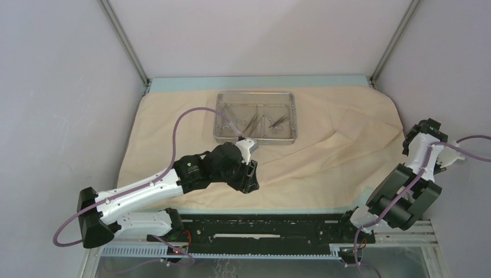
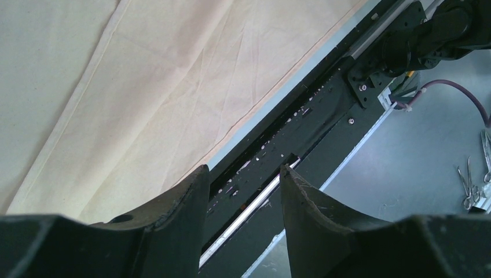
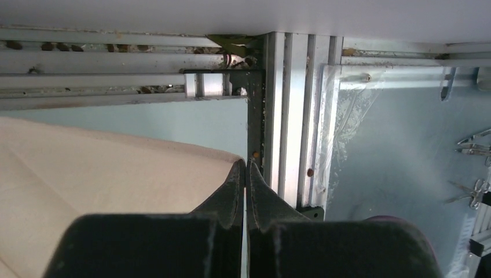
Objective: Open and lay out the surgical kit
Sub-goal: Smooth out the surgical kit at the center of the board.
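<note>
The beige cloth wrap (image 1: 324, 156) lies spread open over the table. The steel mesh tray (image 1: 219, 119) stands on it at the back centre, with several steel instruments (image 1: 257, 121) inside. My left gripper (image 1: 250, 176) hovers over the cloth just in front of the tray, pointing towards the near edge. In the left wrist view it (image 2: 243, 169) is open and empty, with the cloth (image 2: 145, 87) to its left. My right gripper (image 1: 414, 143) is at the cloth's right edge. In the right wrist view it (image 3: 246, 164) is shut, with the cloth's edge (image 3: 116, 174) pinched between the fingertips.
A black rail (image 1: 260, 229) runs along the near table edge, also seen in the left wrist view (image 2: 324, 116). An aluminium frame post (image 3: 292, 116) stands by the right gripper. Loose steel instruments (image 2: 470, 186) lie on the lower surface beyond the table edge. Grey walls enclose the table.
</note>
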